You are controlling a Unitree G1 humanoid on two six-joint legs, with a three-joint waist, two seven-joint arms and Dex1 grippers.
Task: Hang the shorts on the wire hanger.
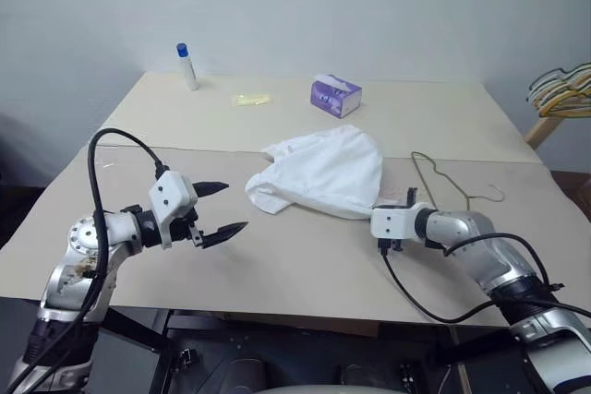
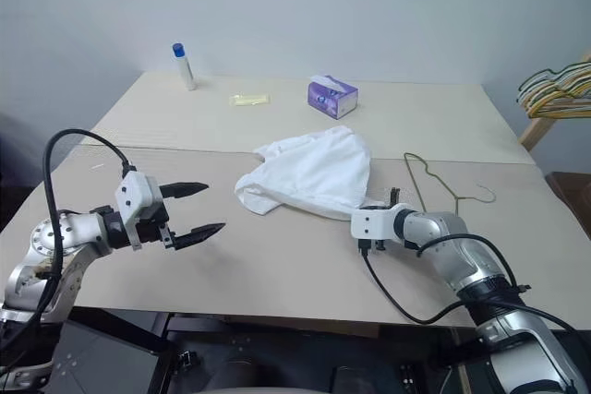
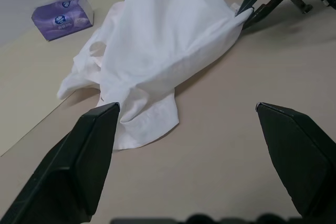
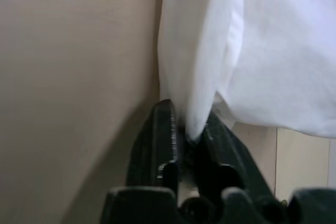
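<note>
Stage: you are at the first grasp; the shorts are caught at one edge, and nothing is yet on the wire hanger.
Right gripper: pressed together on a fold of white cloth at the edge of the shorts nearest it; the right wrist view shows the fabric pinched between the two black fingers.
Left gripper: spread wide and empty, hovering above the table; the crumpled end of the shorts lies just ahead of its fingertips, apart from them.
Shorts: a loose heap flat on the table, stretching away from your right gripper toward the far side; whether the pinched edge is the waistband or a leg hem cannot be told.
Wire hanger: flat on the table just beyond and outward of your right gripper, its hook pointing away from the shorts; one end lies at the cloth's edge, and whether they touch cannot be told.
Done: one edge of the shorts secured.
Left: judged from this layout, lifting and opening the shorts, taking hold of the hanger, draping the cloth over its bar.
Bystanders: a purple tissue pack, a white bottle with a blue cap and a pale yellow wrapper stand well beyond both grippers; a bunch of other hangers hangs off past the table's right edge.
</note>
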